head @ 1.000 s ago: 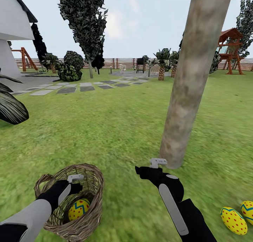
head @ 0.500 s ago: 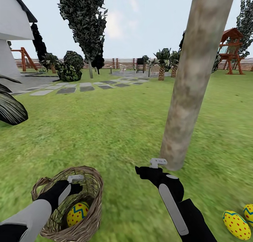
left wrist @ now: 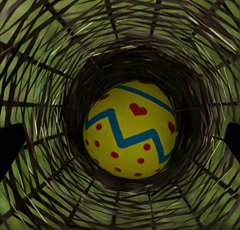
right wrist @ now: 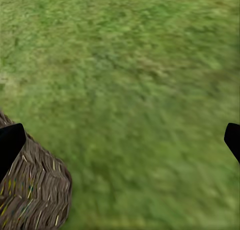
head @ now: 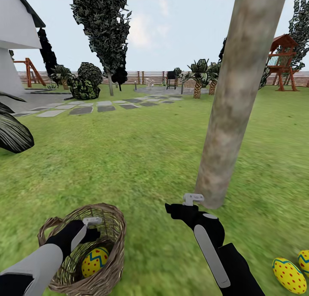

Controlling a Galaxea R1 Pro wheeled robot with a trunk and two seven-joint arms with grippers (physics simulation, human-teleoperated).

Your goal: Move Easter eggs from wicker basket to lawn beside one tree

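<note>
The step in hand looks like lifting the last egg (left wrist: 130,129) out of the wicker basket (head: 107,270), and it calls for a straight descent down the middle of the basket so neither finger snags the woven wall, closing only once the egg sits level between them. In the left wrist view the left gripper (left wrist: 120,140) has its fingers spread wide, with the egg centred between them and deeper inside the basket, not yet touched. The basket stands on the lawn (head: 141,158) near the tree (head: 227,128). Two more eggs (head: 288,275) already lie on the grass on the tree's other side. The right gripper (right wrist: 120,140) hangs released over grass beside the basket.
</note>
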